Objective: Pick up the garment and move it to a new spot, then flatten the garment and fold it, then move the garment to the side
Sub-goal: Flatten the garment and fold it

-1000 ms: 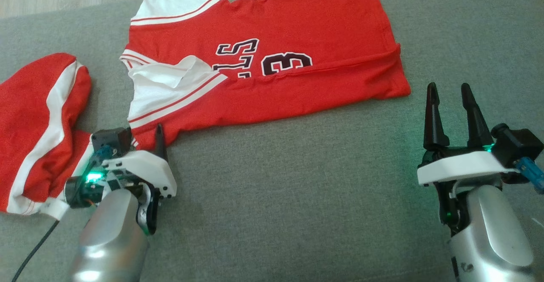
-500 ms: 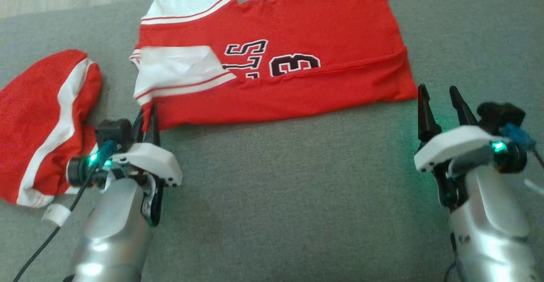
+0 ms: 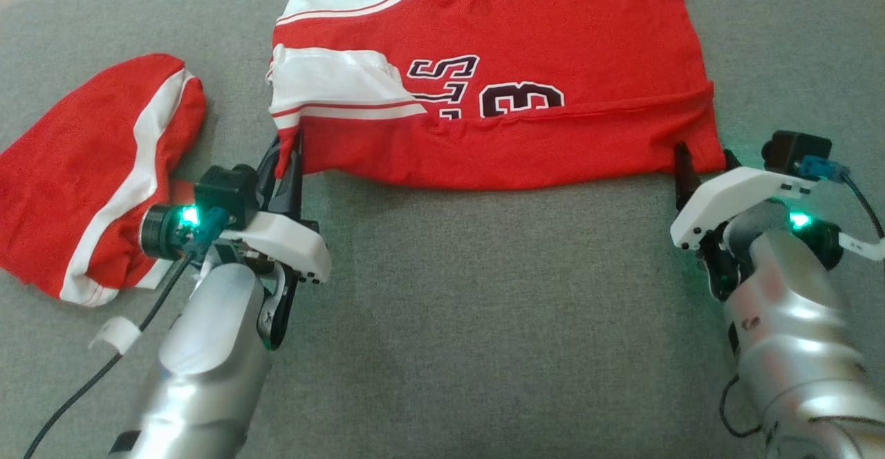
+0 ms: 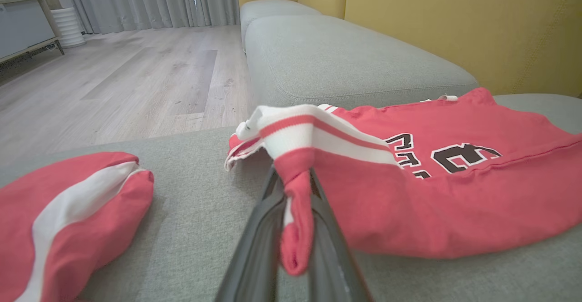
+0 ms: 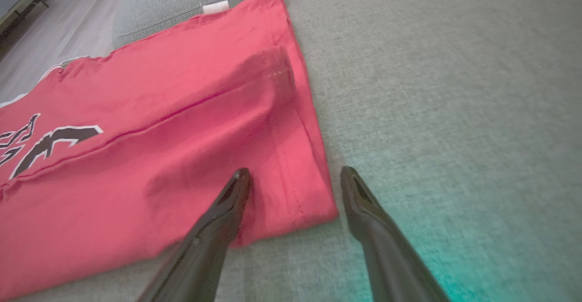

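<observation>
The shirt (image 3: 525,51) is thin, soft knit: light, limp and with no stiffness of its own. It will likely sag and fold on itself wherever it hangs free, and drag a little on the rough weave of the sofa cushion (image 3: 484,321). It looks best taken by two corners of one edge and kept taut between them. The hemmed corners are thicker and should give a surer pinch than the open cloth.

The shirt lies spread and partly folded on the cushion, just beside the red-and-white bundle (image 3: 90,169) and apart from it. One white sleeve (image 3: 332,82) is turned over the red front.

The left gripper (image 3: 289,148) stands in the gap between the bundle and the shirt. It is clamped on the shirt corner nearest the bundle, below the sleeve; the left wrist view shows a twist of red cloth pinched between its fingers and raised off the cushion.

The right gripper (image 5: 294,171) is at the shirt's near corner farthest from the bundle. It is wide open and holds nothing. One finger is over the cloth, the other over bare cushion just past the hem, so the corner sits between them.
</observation>
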Controlling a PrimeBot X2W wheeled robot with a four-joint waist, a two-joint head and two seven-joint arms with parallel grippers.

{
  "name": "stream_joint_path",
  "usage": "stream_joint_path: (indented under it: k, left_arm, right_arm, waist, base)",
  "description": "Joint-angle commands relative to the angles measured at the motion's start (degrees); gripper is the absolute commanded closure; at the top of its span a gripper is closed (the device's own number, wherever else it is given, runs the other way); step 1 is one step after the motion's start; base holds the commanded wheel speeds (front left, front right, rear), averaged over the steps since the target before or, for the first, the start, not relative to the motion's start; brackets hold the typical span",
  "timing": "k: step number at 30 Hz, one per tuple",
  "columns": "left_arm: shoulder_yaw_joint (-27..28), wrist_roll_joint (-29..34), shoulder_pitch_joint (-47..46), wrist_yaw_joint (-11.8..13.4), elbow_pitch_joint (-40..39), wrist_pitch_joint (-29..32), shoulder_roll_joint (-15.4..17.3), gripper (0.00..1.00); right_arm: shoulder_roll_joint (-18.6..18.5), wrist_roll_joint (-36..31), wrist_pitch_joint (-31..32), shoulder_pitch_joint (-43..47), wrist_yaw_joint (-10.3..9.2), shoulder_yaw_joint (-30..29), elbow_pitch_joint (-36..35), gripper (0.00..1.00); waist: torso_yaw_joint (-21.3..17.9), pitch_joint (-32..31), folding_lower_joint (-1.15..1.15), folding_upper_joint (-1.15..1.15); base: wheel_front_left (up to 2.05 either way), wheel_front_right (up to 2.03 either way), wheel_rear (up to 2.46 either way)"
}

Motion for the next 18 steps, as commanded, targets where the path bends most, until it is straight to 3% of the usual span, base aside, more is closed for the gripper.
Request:
stream_joint_path:
  k: [1, 2, 3, 4, 18]
  left_arm:
    - [1.61, 0.46, -1.57, 0.28, -1.95, -0.13, 1.27, 1.0]
    - [1.57, 0.4, -1.38, 0.32, -2.0, -0.03, 1.37, 1.0]
    - [1.55, 0.33, -1.2, 0.38, -2.01, 0.13, 1.5, 1.0]
    - [1.55, 0.26, -1.03, 0.43, -2.01, 0.25, 1.67, 1.0]
    - [2.28, -1.32, 2.14, 1.08, -1.21, 0.23, 4.06, 1.0]
  right_arm:
    - [0.2, -0.46, -0.65, -1.6, 0.39, 1.13, -0.13, 0.0]
    - [0.2, -0.73, -1.13, -2.28, 0.39, 1.23, 1.28, 0.27]
    - [0.2, -1.04, -1.74, -2.96, 0.39, 1.51, 2.49, 0.76]
    - [0.2, -1.3, -2.56, -3.6, 0.39, 1.86, 3.51, 1.0]
    - [0.2, -10.58, -9.2, -5.15, 0.39, -1.96, 4.42, 1.0]
  waist:
    - [0.07, 0.08, 0.0, 0.0]
    - [0.1, 0.14, 0.0, 0.0]
    - [0.11, 0.22, 0.0, 0.0]
    - [0.08, 0.28, 0.0, 0.0]
    - [-1.62, -2.57, 0.0, 0.0]
  base:
    - [0.0, 0.0, 0.0]
    - [0.0, 0.0, 0.0]
    - [0.0, 0.0, 0.0]
    - [0.0, 0.0, 0.0]
    - [0.0, 0.0, 0.0]
